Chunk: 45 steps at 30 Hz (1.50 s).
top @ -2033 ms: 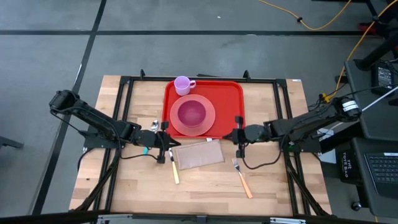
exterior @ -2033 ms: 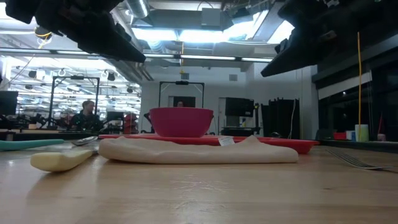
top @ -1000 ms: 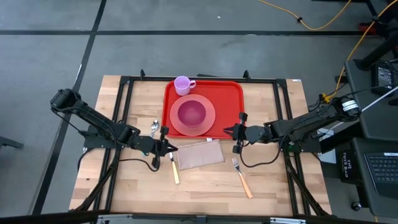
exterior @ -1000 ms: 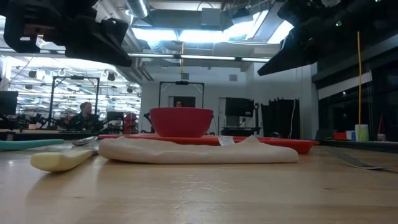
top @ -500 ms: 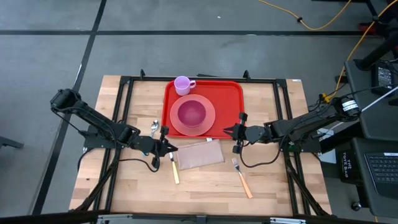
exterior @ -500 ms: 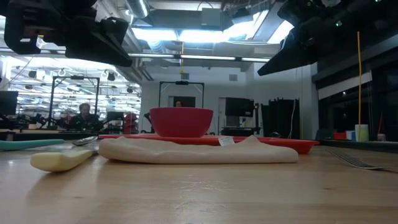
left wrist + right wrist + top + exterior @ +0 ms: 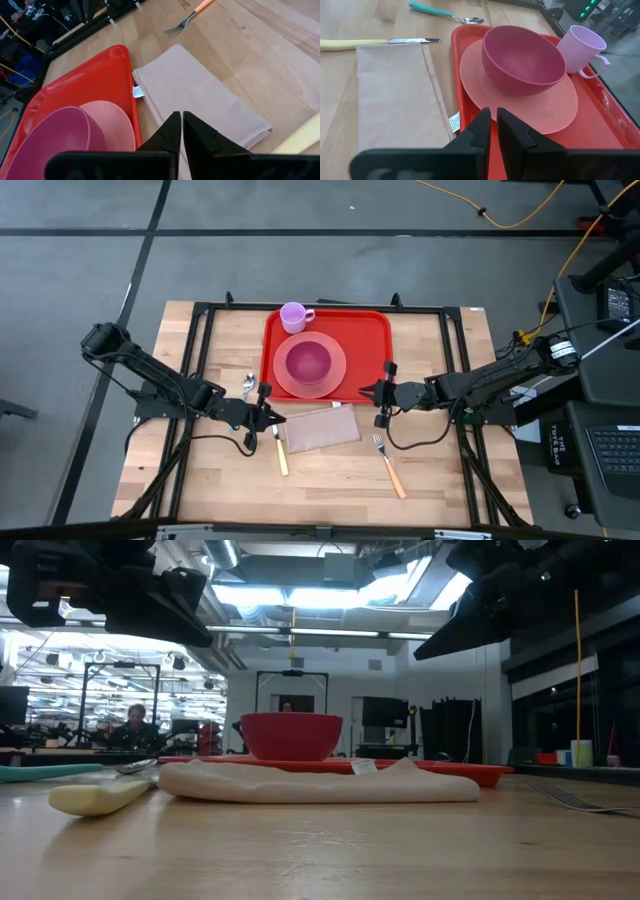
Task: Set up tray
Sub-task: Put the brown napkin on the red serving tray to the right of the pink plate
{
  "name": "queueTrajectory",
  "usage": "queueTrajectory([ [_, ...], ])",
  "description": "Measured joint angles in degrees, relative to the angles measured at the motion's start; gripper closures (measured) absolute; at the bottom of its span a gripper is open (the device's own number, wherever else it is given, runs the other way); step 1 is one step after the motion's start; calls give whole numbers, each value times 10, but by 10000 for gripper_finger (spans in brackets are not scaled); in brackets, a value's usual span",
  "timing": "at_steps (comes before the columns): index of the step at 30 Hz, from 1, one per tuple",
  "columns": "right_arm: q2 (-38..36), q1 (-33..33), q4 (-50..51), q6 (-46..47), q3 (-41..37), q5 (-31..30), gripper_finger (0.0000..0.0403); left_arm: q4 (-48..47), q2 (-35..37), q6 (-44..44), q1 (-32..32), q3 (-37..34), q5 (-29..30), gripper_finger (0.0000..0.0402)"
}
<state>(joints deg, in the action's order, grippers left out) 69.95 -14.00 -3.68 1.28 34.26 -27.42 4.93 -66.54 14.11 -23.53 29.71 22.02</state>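
Observation:
The red tray point(image 7: 372, 330) lies at the table's far middle. It holds a pink plate point(image 7: 335, 375) with a magenta bowl point(image 7: 308, 361) on it, and a lilac cup point(image 7: 293, 316). A beige napkin point(image 7: 318, 429) lies flat just near of the tray. My left gripper point(image 7: 277, 418) hovers shut above the napkin's left edge point(image 7: 181, 114). My right gripper point(image 7: 364, 390) hovers above the tray's near right corner point(image 7: 493, 110), its fingers together but for a thin slit. In the low view both grippers point(image 7: 205, 635) point(image 7: 420, 655) hang well above the table.
A yellow-handled knife point(image 7: 281, 452) lies left of the napkin. A teal-handled spoon point(image 7: 240, 390) lies left of the tray, and an orange-handled fork point(image 7: 390, 465) lies to the napkin's right. A black frame point(image 7: 200, 360) runs along the table's sides. A person point(image 7: 135, 725) sits far behind.
Two seconds ago both grippers' fingers were already together. By one second ago my left gripper had shifted slightly toward the near edge. Since then nothing has moved.

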Motion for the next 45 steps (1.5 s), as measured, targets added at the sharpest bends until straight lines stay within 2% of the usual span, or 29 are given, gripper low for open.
queueTrajectory([
  [3, 0, 0, 0, 0, 0, 6, 366, 0, 0, 0, 0, 0, 0, 392],
  [11, 0, 0, 9, -46, 0, 67, 366, 0, 0, 1, 0, 0, 11, 395],
  [19, 14, -17, 78, -79, 0, 92, 366, 0, 0, 1, 0, 0, 10, 393],
  [28, 24, -84, 109, -124, 0, 90, 366, 0, 0, 1, 0, 0, 15, 397],
  [36, 25, -149, 108, -189, 0, 6, 366, 0, 0, 1, 0, 0, 15, 398],
  [39, 25, -161, 108, -208, 0, 5, 366, 0, 0, 1, 0, 0, 15, 398],
  [45, 41, -178, 101, -184, 0, 17, 352, 0, 0, 0, 0, 0, 15, 400],
])
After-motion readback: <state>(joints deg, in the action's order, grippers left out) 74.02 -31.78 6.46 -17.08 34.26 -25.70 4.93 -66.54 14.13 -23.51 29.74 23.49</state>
